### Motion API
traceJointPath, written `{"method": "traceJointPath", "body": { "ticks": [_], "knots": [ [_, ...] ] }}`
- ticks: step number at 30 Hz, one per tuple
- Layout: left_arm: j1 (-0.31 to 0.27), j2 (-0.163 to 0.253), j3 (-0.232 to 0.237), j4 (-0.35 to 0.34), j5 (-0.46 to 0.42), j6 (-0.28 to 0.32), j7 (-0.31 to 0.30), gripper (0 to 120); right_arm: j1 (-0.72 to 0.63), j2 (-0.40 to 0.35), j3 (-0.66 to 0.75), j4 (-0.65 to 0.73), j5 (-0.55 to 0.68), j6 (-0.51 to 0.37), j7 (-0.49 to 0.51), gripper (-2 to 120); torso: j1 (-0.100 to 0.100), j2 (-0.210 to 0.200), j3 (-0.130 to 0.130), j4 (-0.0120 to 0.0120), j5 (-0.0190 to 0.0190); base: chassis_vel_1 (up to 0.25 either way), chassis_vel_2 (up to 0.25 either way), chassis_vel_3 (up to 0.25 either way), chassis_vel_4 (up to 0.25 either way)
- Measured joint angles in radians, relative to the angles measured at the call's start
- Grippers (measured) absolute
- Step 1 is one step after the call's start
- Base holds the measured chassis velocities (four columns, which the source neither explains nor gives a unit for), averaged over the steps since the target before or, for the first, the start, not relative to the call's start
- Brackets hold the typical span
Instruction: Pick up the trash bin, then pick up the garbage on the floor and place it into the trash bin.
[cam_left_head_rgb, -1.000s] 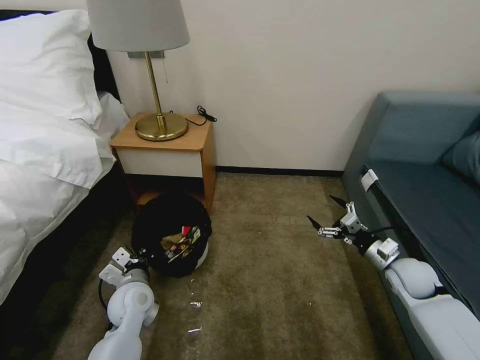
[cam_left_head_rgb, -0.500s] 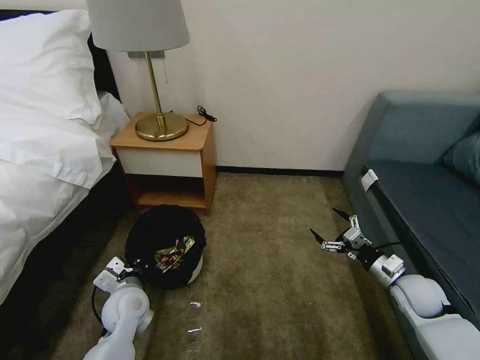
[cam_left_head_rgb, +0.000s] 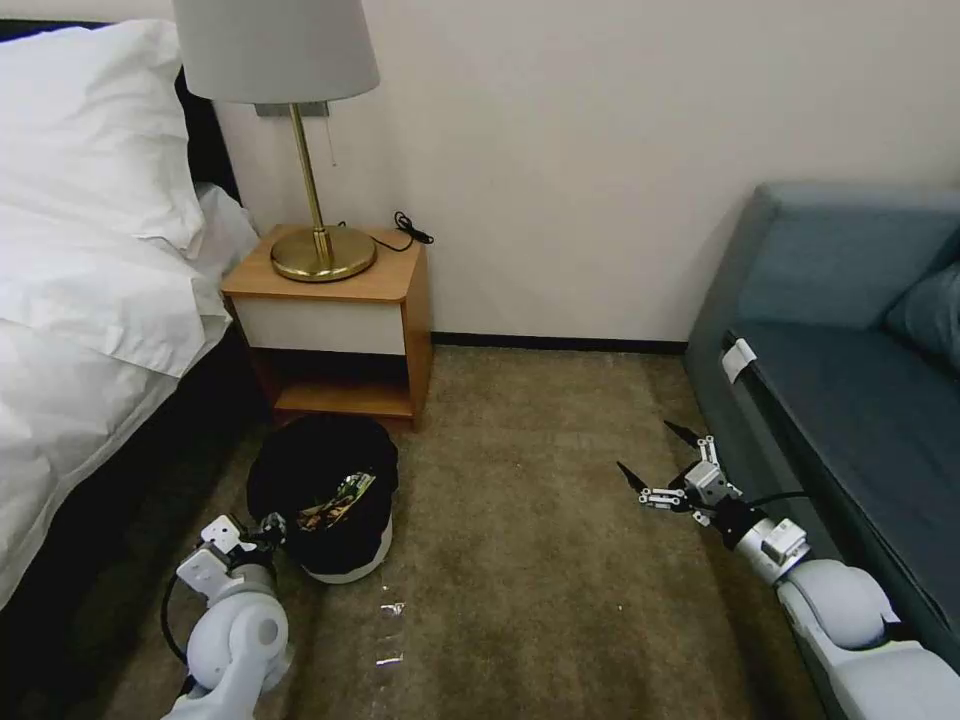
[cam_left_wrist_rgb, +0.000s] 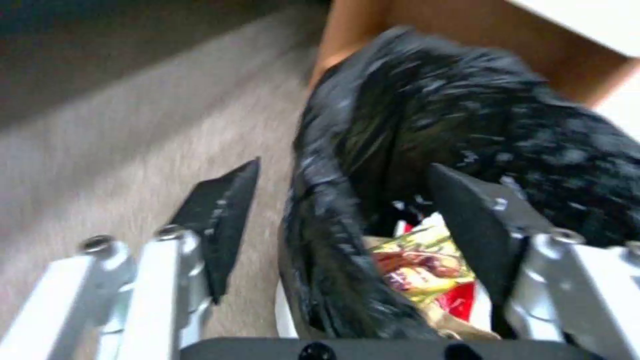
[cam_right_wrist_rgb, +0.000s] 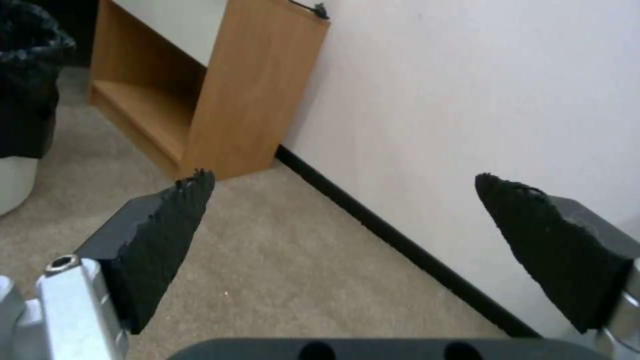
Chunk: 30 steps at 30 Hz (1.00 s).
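Note:
The trash bin (cam_left_head_rgb: 345, 560), white with a black bag over its rim, stands upright on the carpet in front of the nightstand. Colourful garbage (cam_left_head_rgb: 335, 500) lies inside it, seen close in the left wrist view as red and yellow packets (cam_left_wrist_rgb: 420, 260). My left gripper (cam_left_head_rgb: 272, 525) is at the bin's near-left rim. It is open (cam_left_wrist_rgb: 343, 165), one finger outside the bag and one inside, with gaps on both sides of the rim. My right gripper (cam_left_head_rgb: 645, 447) hangs open above the carpet beside the sofa, holding nothing (cam_right_wrist_rgb: 343, 176). The bin (cam_right_wrist_rgb: 27, 85) also shows at the right wrist view's edge.
A wooden nightstand (cam_left_head_rgb: 340, 300) with a brass lamp (cam_left_head_rgb: 320, 250) stands just behind the bin. A bed with white linen (cam_left_head_rgb: 80, 330) is on the left and a blue sofa (cam_left_head_rgb: 850, 380) on the right. Small shiny scraps (cam_left_head_rgb: 392, 608) lie on the open carpet between them.
The bin has come down from a tilted, raised pose to stand upright on the carpet, nearer and further left. My left gripper has opened. The right gripper sank slightly.

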Motion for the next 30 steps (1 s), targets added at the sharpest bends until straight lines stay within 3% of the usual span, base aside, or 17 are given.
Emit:
{"method": "traceJointPath", "body": {
  "ticks": [3, 5, 6, 7, 8, 9, 10, 11, 14, 17, 18, 20, 21, 23, 24, 25, 30],
  "knots": [
    [0.05, 0.011, 0.006, -0.038, 0.077, -0.005, 0.028, 85, -0.011, -0.004, 0.007, 0.008, 0.009, -0.007, 0.013, 100, 0.0, 0.0, 0.0, -0.0001, 0.0001, 0.0, 0.0, 0.0, 0.0],
    [0.113, 0.017, 0.004, -0.074, 0.171, -0.022, 0.06, 96, -0.022, -0.006, 0.012, 0.018, 0.018, -0.017, 0.04, 100, 0.0, 0.0, 0.0, 0.0, 0.0001, 0.0, 0.0, 0.0, 0.0],
    [0.113, 0.017, 0.004, -0.074, 0.171, -0.022, 0.06, 96, -0.022, -0.006, 0.012, 0.018, 0.018, -0.017, 0.04, 100, 0.0, 0.0, 0.0, 0.0, 0.0001, 0.0, 0.0, 0.0, 0.0],
    [0.142, 0.017, -0.006, -0.081, 0.244, -0.061, 0.09, 99, -0.029, -0.006, 0.012, 0.029, 0.033, -0.028, 0.065, 100, 0.0, 0.0, 0.0, 0.0001, 0.0, 0.0, 0.0, 0.0, 0.0],
    [0.163, 0.012, -0.02, -0.081, 0.354, -0.152, 0.113, 100, -0.039, -0.007, 0.012, 0.045, 0.063, -0.045, 0.094, 100, 0.0, 0.0, 0.0, 0.0002, 0.0, 0.0, 0.0, 0.0, 0.0],
    [0.163, 0.012, -0.02, -0.081, 0.354, -0.152, 0.113, 100, -0.039, -0.007, 0.012, 0.045, 0.063, -0.045, 0.094, 100, 0.0, 0.0, 0.0, 0.0002, 0.0, 0.0, 0.0, 0.0, 0.0],
    [0.181, 0.009, -0.035, -0.086, 0.449, -0.238, 0.131, 100, -0.048, -0.007, 0.012, 0.063, 0.102, -0.069, 0.123, 100, 0.0, 0.0, 0.0, 0.0001, 0.0001, 0.0, 0.0, 0.0, 0.0],
    [0.212, 0.012, -0.042, -0.11, 0.484, -0.281, 0.149, 100, -0.06, -0.009, 0.011, 0.091, 0.163, -0.112, 0.172, 100, 0.0, 0.0, 0.0, 0.0001, 0.0, 0.0, 0.0, 0.0, 0.0],
    [0.244, 0.022, -0.05, -0.147, 0.475, -0.293, 0.17, 100, -0.069, -0.012, 0.008, 0.123, 0.227, -0.166, 0.238, 100, 0.0, 0.0, 0.0, 0.0001, 0.0, 0.0, 0.0, 0.0, 0.0],
    [0.28, 0.046, -0.114, -0.179, 0.453, -0.321, 0.244, 100, -0.083, -0.024, 0.008, 0.19, 0.353, -0.279, 0.376, 100, 0.0, 0.0, 0.0, 0.0, 0.0, 0.0, 0.0, 0.0, 0.0],
    [0.28, 0.046, -0.114, -0.179, 0.453, -0.321, 0.244, 100, -0.083, -0.024, 0.008, 0.19, 0.353, -0.279, 0.376, 100, 0.0, 0.0, 0.0, 0.0, 0.0, 0.0, 0.0, 0.0, 0.0],
    [0.316, 0.069, -0.171, -0.191, 0.419, -0.345, 0.327, 100, -0.094, -0.037, 0.016, 0.235, 0.448, -0.363, 0.449, 100, 0.0, 0.0, 0.0, 0.0, 0.0, 0.0, 0.0, 0.0, 0.0],
    [0.316, 0.069, -0.171, -0.191, 0.419, -0.345, 0.327, 100, -0.094, -0.037, 0.016, 0.235, 0.448, -0.363, 0.449, 100, 0.0, 0.0, 0.0, 0.0, 0.0, 0.0, 0.0, 0.0, 0.0],
    [0.356, 0.099, -0.212, -0.194, 0.387, -0.37, 0.397, 100, -0.101, -0.045, 0.023, 0.265, 0.517, -0.421, 0.509, 100, 0.0, 0.0, 0.0, 0.0, -0.0001, 0.0, 0.0, 0.0, 0.0],
    [0.356, 0.099, -0.212, -0.194, 0.387, -0.37, 0.397, 100, -0.101, -0.045, 0.023, 0.265, 0.517, -0.421, 0.509, 100, 0.0, 0.0, 0.0, 0.0, -0.0001, 0.0, 0.0, 0.0, 0.0],
    [0.387, 0.122, -0.231, -0.196, 0.356, -0.385, 0.441, 100, -0.106, -0.046, 0.024, 0.273, 0.537, -0.448, 0.542, 100, 0.0, 0.0, 0.0, 0.0001, -0.0001, 0.0, 0.0, 0.0, 0.0],
    [0.429, 0.151, -0.245, -0.202, 0.319, -0.395, 0.479, 100, -0.11, -0.033, 0.026, 0.271, 0.562, -0.469, 0.58, 100, 0.0, 0.0, 0.0, 0.0, -0.0001, 0.0, 0.0, 0.0, 0.0]
  ]
}}
